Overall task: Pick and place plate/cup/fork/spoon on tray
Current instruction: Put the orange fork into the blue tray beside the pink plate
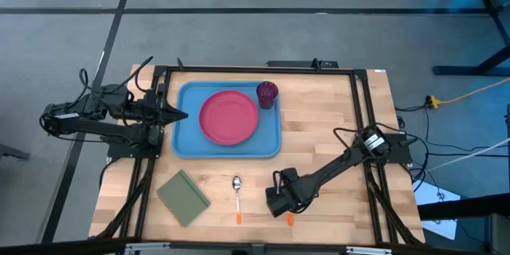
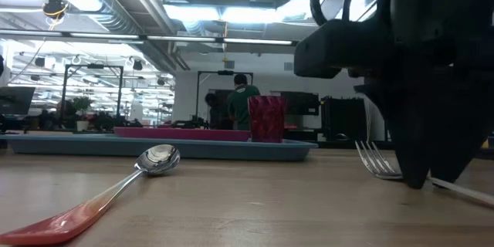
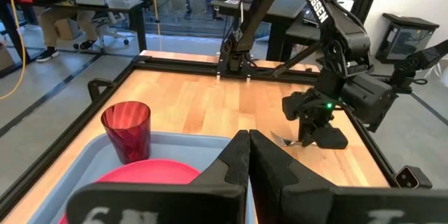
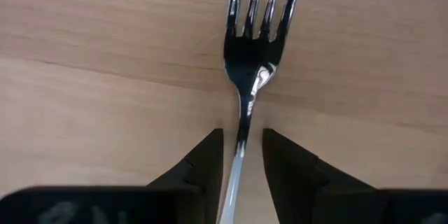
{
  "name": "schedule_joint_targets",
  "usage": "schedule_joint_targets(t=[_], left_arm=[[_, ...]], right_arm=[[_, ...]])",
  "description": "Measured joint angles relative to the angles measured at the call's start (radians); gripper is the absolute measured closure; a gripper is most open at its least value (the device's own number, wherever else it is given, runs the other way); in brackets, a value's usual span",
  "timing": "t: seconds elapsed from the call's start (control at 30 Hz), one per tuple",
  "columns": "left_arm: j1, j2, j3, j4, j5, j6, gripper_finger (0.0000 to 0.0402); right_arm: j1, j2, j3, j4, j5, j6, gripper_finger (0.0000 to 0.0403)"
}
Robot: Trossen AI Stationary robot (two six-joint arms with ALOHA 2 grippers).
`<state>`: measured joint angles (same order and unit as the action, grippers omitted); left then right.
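Right end effector (image 4: pixel 242 155) down at the wooden worktop (image 1: pixel 319 139), fingers slightly parted astride the neck of the small silver-tined, orange-handled fork (image 4: pixel 252 63), not yet clamped. Fork's long axis runs between the fingers, tines ahead. Left end effector (image 3: pixel 248 155) closed, idle over the light-blue rectangular plastic tray (image 1: pixel 185 119).

My high camera looks straight down on the whole table (image 1: pixel 319 127). My low one sits at table height, close behind the spoon (image 2: pixel 116 189). The left wrist camera faces across the tray (image 3: pixel 84 161); the right one sits tight over the fork (image 4: pixel 255 56), also visible low.
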<state>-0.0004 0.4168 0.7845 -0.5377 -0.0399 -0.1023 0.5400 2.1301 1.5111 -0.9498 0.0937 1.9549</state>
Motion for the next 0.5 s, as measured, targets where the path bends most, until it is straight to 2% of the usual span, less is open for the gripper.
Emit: schedule_joint_targets(t=[0.17,0.5], left_arm=[[0.000,0.000,0.000,-0.001,0.000,0.000,0.0401],[0.000,0.000,0.000,-0.001,0.000,0.000,0.0401]], right_arm=[[-0.009,0.007,0.002,0.007,0.001,-0.036,0.0310],[-0.050,0.004,0.000,0.036,0.011,-0.132,0.0390]])
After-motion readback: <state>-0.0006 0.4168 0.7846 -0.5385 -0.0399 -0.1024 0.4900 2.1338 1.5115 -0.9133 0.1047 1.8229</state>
